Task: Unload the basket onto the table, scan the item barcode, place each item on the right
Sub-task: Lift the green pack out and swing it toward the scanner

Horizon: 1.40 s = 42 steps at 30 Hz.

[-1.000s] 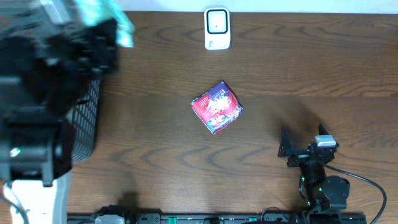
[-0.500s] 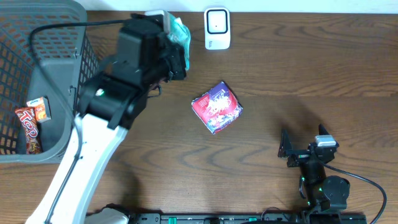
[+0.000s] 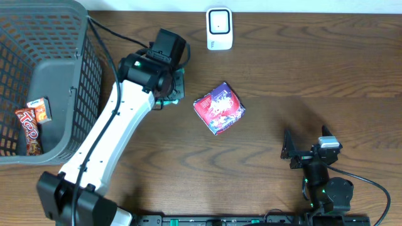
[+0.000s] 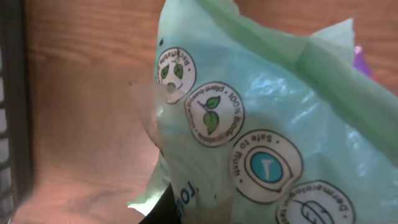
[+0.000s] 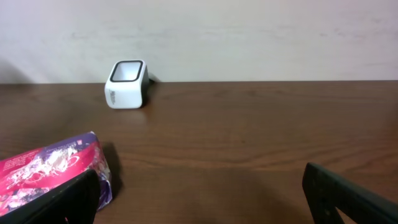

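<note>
Green pouch (image 4: 261, 143) sits pinched in our left gripper (image 3: 171, 85); the scanner (image 3: 219, 28) lies just ahead and right of it, far from our spread right gripper (image 3: 300, 150).

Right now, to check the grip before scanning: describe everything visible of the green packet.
The green packet is a soft, pale green plastic wrapper, creased, printed with round leaf badges reading plant-based and safe to flush. The left gripper is shut on it, over the table between basket and red packet.
</note>
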Each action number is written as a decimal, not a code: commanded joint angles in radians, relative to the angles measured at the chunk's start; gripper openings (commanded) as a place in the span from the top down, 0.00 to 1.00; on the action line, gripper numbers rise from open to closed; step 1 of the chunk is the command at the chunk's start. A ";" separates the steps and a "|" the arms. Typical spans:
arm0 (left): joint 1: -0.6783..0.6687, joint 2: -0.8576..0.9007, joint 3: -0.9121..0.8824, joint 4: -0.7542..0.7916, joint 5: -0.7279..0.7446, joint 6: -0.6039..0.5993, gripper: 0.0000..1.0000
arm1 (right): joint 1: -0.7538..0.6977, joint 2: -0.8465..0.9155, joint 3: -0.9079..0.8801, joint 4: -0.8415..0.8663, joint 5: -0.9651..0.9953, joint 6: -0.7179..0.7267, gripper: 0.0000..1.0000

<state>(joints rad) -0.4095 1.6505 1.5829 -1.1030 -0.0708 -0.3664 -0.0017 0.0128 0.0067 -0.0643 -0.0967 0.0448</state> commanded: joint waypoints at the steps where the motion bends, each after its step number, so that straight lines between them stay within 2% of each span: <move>1: -0.002 0.008 -0.029 -0.012 -0.027 -0.012 0.93 | -0.006 -0.004 -0.001 -0.005 0.005 0.013 0.01; 7: -0.001 0.010 -0.108 -0.014 -0.028 -0.013 0.93 | -0.006 -0.004 -0.001 -0.005 0.005 0.013 0.01; 15: 0.000 0.010 -0.210 0.028 -0.087 -0.093 0.93 | -0.006 -0.004 -0.001 -0.005 0.005 0.013 0.01; 23: 0.000 0.010 -0.287 0.119 -0.085 -0.172 0.93 | -0.006 -0.004 -0.001 -0.005 0.005 0.013 0.01; 28: 0.000 0.014 -0.363 0.256 0.042 -0.204 0.93 | -0.006 -0.004 -0.001 -0.005 0.005 0.013 0.01; 35: -0.003 0.097 -0.409 0.402 0.062 -0.340 0.93 | -0.006 -0.004 -0.001 -0.005 0.005 0.013 0.01; 42: -0.023 0.225 -0.409 0.557 0.280 -0.365 0.93 | -0.006 -0.004 -0.001 -0.005 0.005 0.013 0.01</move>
<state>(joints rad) -0.4160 1.8465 1.1824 -0.5659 0.1024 -0.7040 -0.0017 0.0128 0.0067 -0.0643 -0.0967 0.0448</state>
